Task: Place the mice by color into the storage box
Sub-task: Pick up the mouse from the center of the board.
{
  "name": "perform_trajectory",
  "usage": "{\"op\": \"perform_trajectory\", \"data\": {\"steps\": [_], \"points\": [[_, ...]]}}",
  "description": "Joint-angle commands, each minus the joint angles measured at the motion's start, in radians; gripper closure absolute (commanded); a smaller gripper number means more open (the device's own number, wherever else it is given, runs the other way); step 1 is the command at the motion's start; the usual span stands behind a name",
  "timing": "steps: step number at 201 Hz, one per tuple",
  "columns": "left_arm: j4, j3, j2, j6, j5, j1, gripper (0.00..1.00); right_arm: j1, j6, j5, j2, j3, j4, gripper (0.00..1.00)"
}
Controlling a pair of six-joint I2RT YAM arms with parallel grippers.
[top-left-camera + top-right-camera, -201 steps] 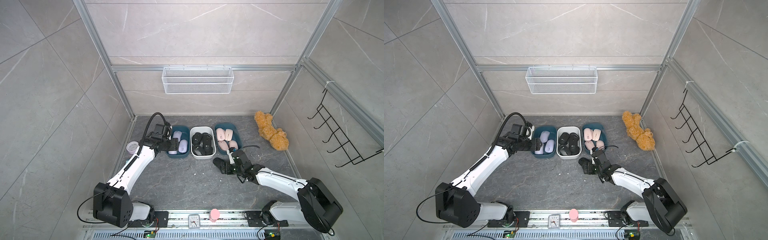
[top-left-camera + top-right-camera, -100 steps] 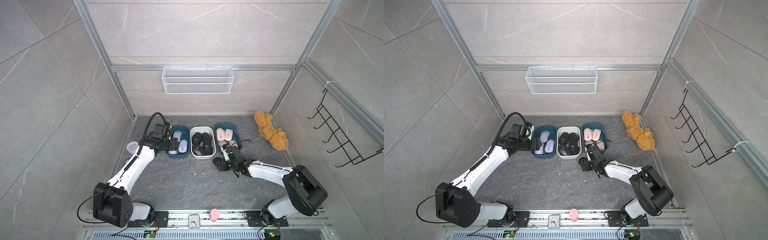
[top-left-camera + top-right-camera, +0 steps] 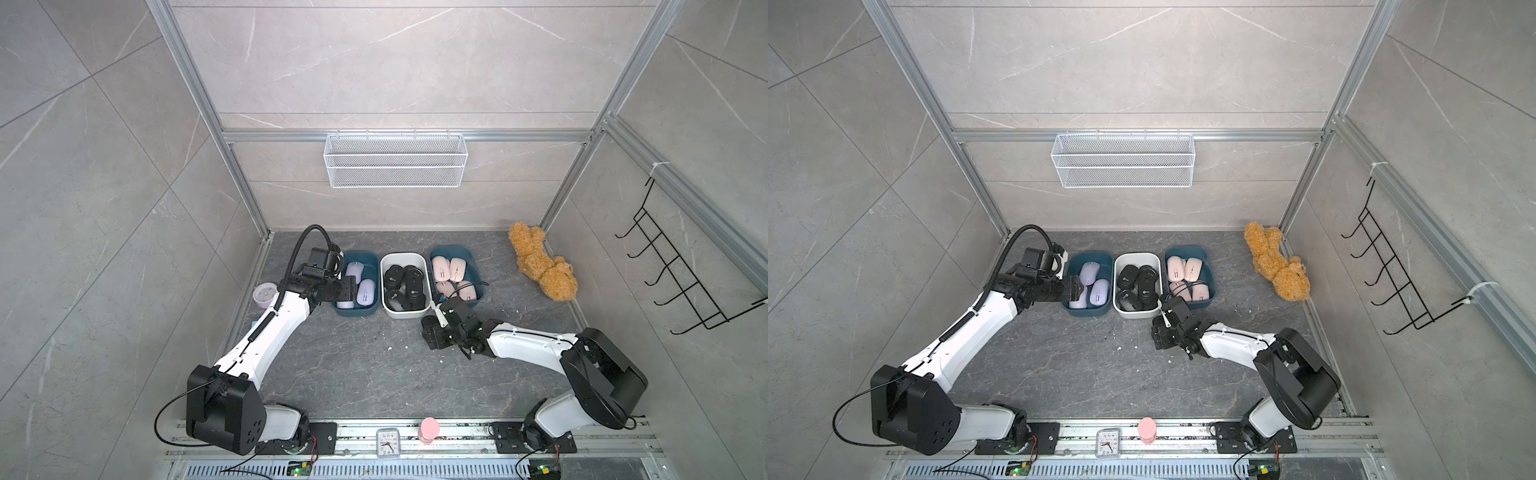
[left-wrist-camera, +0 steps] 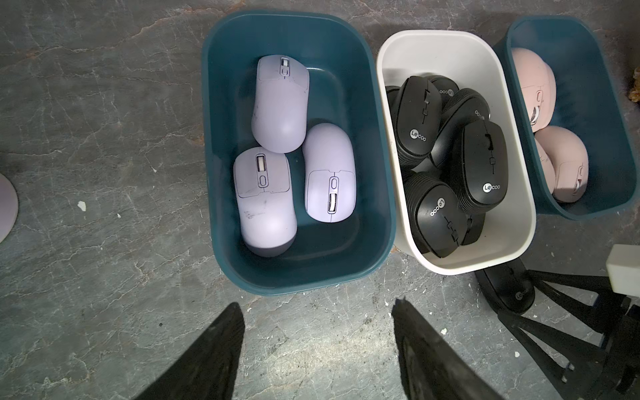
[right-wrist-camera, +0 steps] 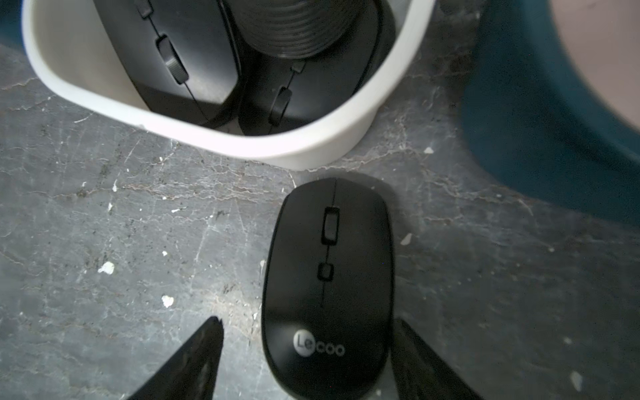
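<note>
Front rail: a small clock [image 3: 387, 444] and a pink object [image 3: 429, 431] stand between the two arm bases; the pink object is too small to identify.
Right arm: the right gripper [image 5: 306, 329] sits low over the grey floor [image 5: 138, 225], fingers parted either side of the loose black mouse [image 5: 329, 277]. Bare floor shows beside one finger; whether the other touches the shell cannot be told. Nothing is lifted.
Stray mouse: flat on the floor, wheel end toward the white box [image 5: 242, 149], just short of its rim. Its tail end runs out of the wrist frame, and both top views hide it under the gripper.
Left arm: the left gripper [image 4: 317, 308] hangs over bare floor just before the left teal box [image 4: 298, 285], fingers wide apart, holding nothing; only the tips show.
Left box: three lilac mice [image 4: 277, 138], touching one another.
Middle box: black mice [image 4: 419, 117] piled on each other, number unclear.
Right box: four pink mice [image 3: 451, 276] in the right teal box [image 3: 451, 250], a thin black cable [image 3: 478, 284] crossing the nearer two; the left wrist view cuts this box off.
Back corner: a tan plush toy [image 3: 540, 270] lies on the floor.
Rear wall: a white wire basket [image 3: 395, 166] hangs.
</note>
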Motion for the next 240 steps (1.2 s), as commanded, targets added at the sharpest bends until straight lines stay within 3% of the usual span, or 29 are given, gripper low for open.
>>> {"op": "perform_trajectory", "data": {"steps": [1, 66, 118, 165, 240], "points": [[-0.013, 0.020, -0.008, 0.018, -0.002, -0.004, 0.29, 0.018, 0.021, 0.078, 0.042, 0.037, -0.037, 0.23], [-0.014, 0.020, -0.010, 0.019, -0.003, -0.005, 0.29, 0.043, 0.069, 0.182, 0.132, 0.093, -0.054, 0.27], [-0.013, 0.020, -0.011, 0.019, -0.006, -0.005, 0.29, 0.053, 0.106, 0.221, 0.146, 0.081, -0.063, 0.39], [-0.013, 0.020, -0.014, 0.018, -0.004, -0.005, 0.30, 0.053, 0.125, 0.233, 0.061, 0.070, -0.110, 0.47], [-0.012, 0.019, -0.026, 0.015, 0.000, -0.006, 0.30, 0.053, 0.146, 0.245, -0.195, 0.128, -0.276, 0.49]]}}
